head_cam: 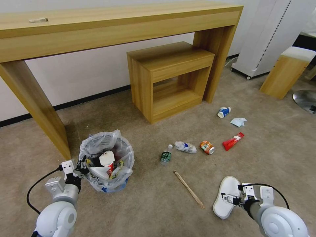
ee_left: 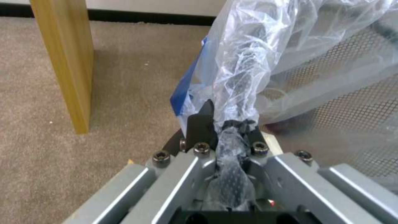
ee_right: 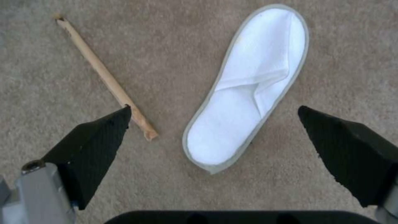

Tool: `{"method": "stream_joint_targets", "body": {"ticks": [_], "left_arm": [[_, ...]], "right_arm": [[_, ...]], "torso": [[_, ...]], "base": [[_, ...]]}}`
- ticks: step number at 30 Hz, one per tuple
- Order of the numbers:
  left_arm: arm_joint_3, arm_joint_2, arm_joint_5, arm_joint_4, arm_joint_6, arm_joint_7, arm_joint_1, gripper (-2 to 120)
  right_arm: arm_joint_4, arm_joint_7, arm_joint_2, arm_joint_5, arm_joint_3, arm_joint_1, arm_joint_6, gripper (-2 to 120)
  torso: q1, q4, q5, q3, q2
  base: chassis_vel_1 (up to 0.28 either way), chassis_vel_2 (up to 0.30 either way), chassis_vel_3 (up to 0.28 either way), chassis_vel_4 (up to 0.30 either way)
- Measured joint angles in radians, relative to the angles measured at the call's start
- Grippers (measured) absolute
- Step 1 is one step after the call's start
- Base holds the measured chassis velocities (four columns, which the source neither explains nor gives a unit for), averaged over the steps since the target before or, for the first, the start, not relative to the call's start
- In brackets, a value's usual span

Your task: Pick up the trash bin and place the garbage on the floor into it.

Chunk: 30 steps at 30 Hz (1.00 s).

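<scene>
The trash bin (head_cam: 107,161) stands on the floor (head_cam: 148,204) close by the leg of the long wooden table (head_cam: 36,108), with open carpet to its right as far as the scattered litter. The left gripper (head_cam: 80,167) reaches forward low at the bin's left rim, its jaws pinched tight on the rim and the crinkled plastic liner (ee_left: 244,77). A red-white carton (head_cam: 107,160) sits upright among the things inside the bin.

The right gripper (head_cam: 230,198) hangs low over a white slipper (head_cam: 225,197), its black fingers (ee_right: 97,140) spread wide and holding nothing. The slipper lies flat, its long axis running towards and away from the robot. A wooden stick (head_cam: 189,189) lies just to its left, slanting away towards the bin. Farther out lie a clear bottle (head_cam: 166,154), what looks like a crushed wrapper (head_cam: 185,146), a can (head_cam: 207,147) and a red packet (head_cam: 233,141).
</scene>
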Motion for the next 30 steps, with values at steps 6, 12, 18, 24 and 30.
{"method": "stream_joint_targets", "body": {"ticks": [6,12,18,24,30], "left_arm": [[0.0,-0.011,0.005,-0.013,-0.003,0.0,0.009,1],[0.0,-0.014,0.006,-0.014,-0.003,-0.002,0.009,1],[-0.003,-0.019,0.004,-0.012,-0.003,-0.002,0.009,1],[-0.004,-0.021,0.001,-0.006,-0.004,-0.003,0.005,1],[-0.005,-0.021,-0.001,0.0,-0.004,-0.005,0.001,1]], "right_arm": [[-0.081,-0.011,0.015,-0.002,-0.028,0.065,0.001,99],[-0.14,-0.021,0.036,-0.002,-0.034,0.128,0.001,96],[-0.194,-0.033,0.056,-0.008,-0.024,0.188,0.028,90],[-0.24,-0.063,0.072,-0.032,-0.007,0.218,0.085,99],[-0.267,-0.068,0.078,-0.046,0.001,0.227,0.104,100]], "torso": [[0.0,0.0,0.0,0.0,0.0],[0.0,0.0001,0.0,0.0,0.0],[0.0,0.0001,0.0,0.0,0.0],[0.0,0.0001,0.0,0.0,0.0],[0.0,0.0001,0.0,0.0,0.0]], "base": [[0.0,0.0,0.0,0.0],[0.0,0.0,0.0,0.0],[0.0,0.0,0.0,0.0],[0.0,0.0,0.0,0.0],[0.0,0.0,0.0,0.0]]}}
